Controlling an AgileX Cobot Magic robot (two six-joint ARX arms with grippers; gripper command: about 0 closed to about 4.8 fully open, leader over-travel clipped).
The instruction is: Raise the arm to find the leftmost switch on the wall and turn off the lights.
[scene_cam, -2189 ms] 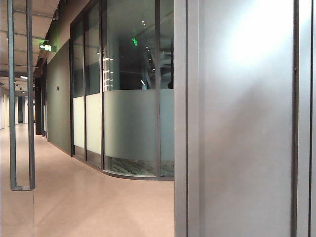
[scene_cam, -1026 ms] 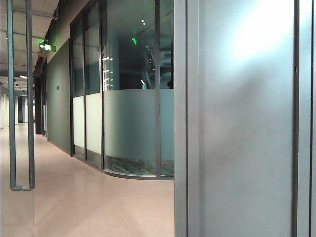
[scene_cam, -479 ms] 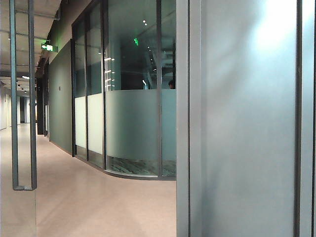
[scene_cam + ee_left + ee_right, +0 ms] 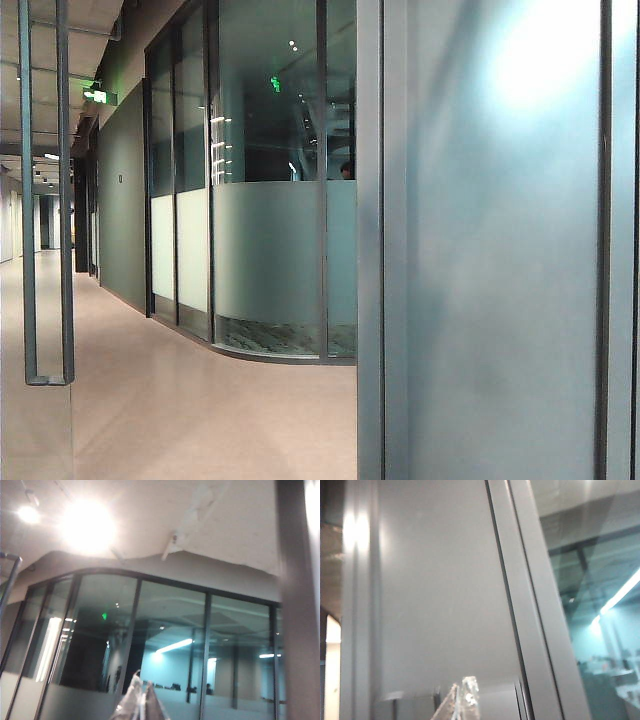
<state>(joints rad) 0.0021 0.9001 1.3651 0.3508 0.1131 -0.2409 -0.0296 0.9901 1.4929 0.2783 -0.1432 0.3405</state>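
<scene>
Both grippers: left gripper [image 4: 141, 700] and right gripper [image 4: 460, 700] are showing fingertips pressed together, clenched on nothing.
Switch: appearing in no view.
Advice: keep raising, scanning the grey wall panel [image 4: 435, 605] slowly.

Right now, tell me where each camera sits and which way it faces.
Exterior view: off the arms, low, facing a corridor, curved frosted glass wall and grey panel; no robot shows.
Left wrist view: tilted up at the ceiling light and the same glass wall; left tool tips together.
Right wrist view: close to the panel; right tool tips together.
</scene>
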